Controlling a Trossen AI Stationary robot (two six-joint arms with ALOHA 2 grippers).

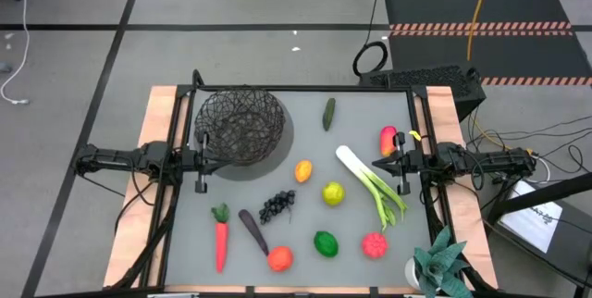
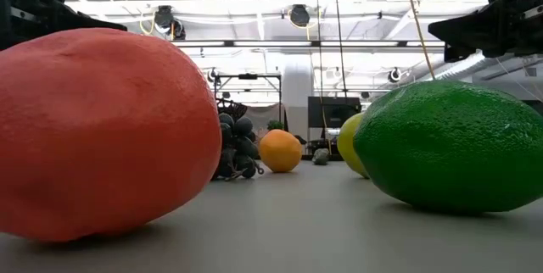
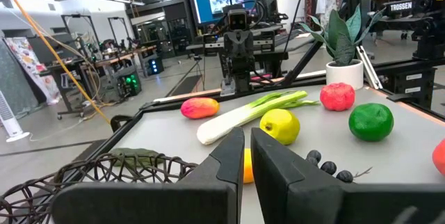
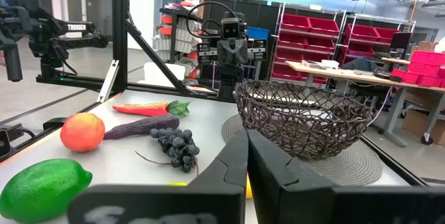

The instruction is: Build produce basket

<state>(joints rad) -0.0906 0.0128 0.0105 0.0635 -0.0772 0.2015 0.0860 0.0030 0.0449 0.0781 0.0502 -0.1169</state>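
The black wire basket (image 1: pixel 242 124) sits at the far left of the table, with nothing in it. Produce lies on the table: cucumber (image 1: pixel 328 113), mango (image 1: pixel 388 138), leek (image 1: pixel 370 185), orange (image 1: pixel 303 170), lemon (image 1: pixel 333 192), grapes (image 1: pixel 276 205), eggplant (image 1: pixel 252 229), carrot (image 1: pixel 220 238), orange-red fruit (image 1: pixel 279 258), lime (image 1: pixel 326 242) and pink-red fruit (image 1: pixel 374 244). My left gripper (image 1: pixel 222 161) hovers shut at the basket's near-left side (image 3: pixel 104 172). My right gripper (image 1: pixel 377 163) hovers shut between mango and leek, and faces the basket (image 4: pixel 302 116).
A spiky teal-green plant in a white pot (image 1: pixel 444 266) stands at the near right corner. Wooden strips (image 1: pixel 157 104) border the grey table on both sides. The low view is filled by the orange-red fruit (image 2: pixel 93 129) and the lime (image 2: pixel 454 146). Bare table lies between basket and cucumber.
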